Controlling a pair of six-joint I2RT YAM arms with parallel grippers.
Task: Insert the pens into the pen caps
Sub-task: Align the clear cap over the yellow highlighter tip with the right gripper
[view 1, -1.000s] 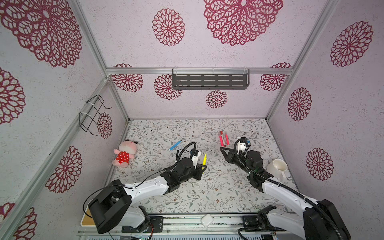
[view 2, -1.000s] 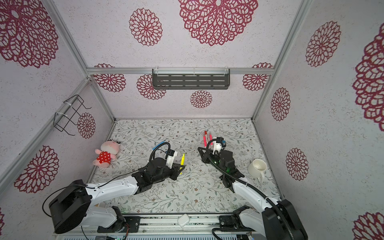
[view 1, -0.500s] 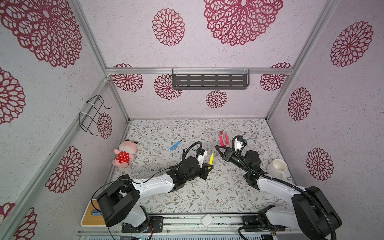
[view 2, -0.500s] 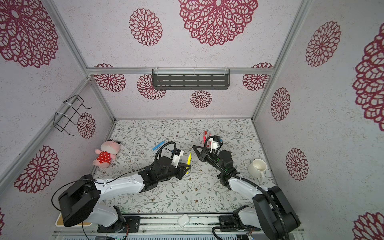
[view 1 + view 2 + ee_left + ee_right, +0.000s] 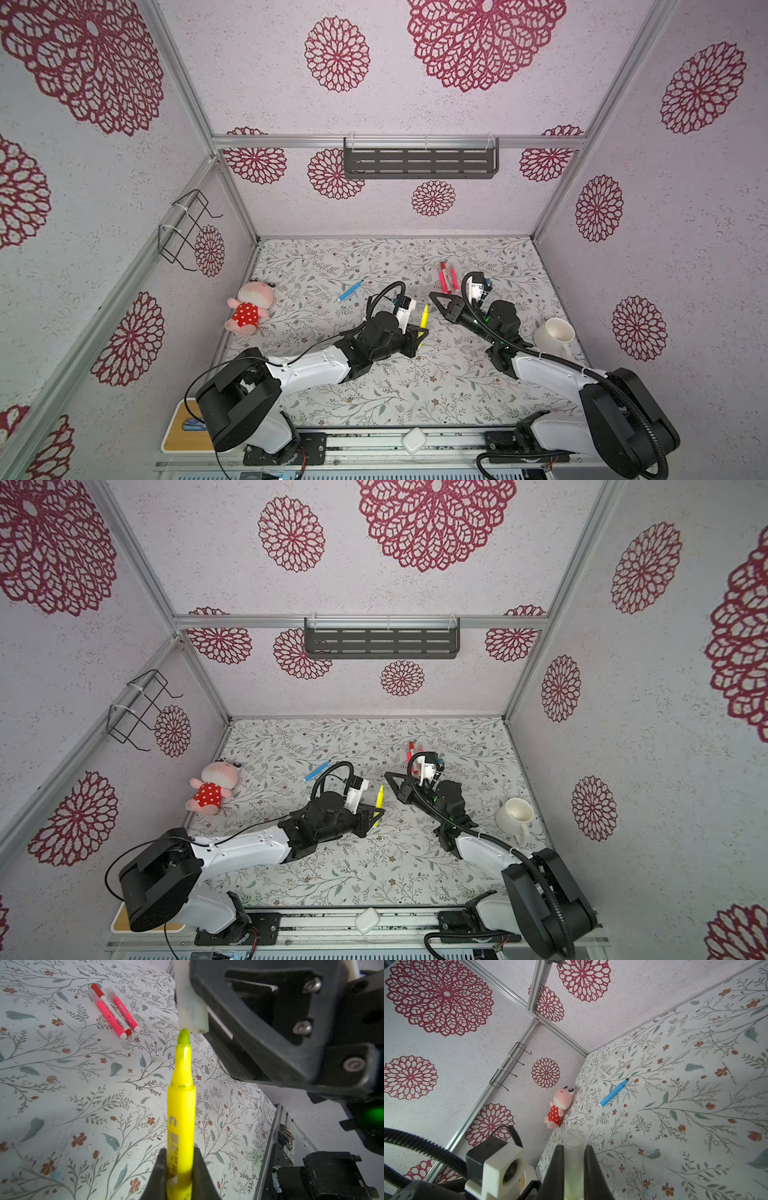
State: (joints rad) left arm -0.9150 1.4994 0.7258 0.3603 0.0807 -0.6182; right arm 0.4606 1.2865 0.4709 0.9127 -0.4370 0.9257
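Heads up, the clear cap is too tiny to spot in both top views, and the back end of the yellow pen is cut off between the fingers in the left wrist view. So the left gripper is clamped tight on that pen mid-table. Its long axis points up toward the back wall, tip right at the cap's open mouth. The right gripper pinches the cap. A second ago they were further apart.
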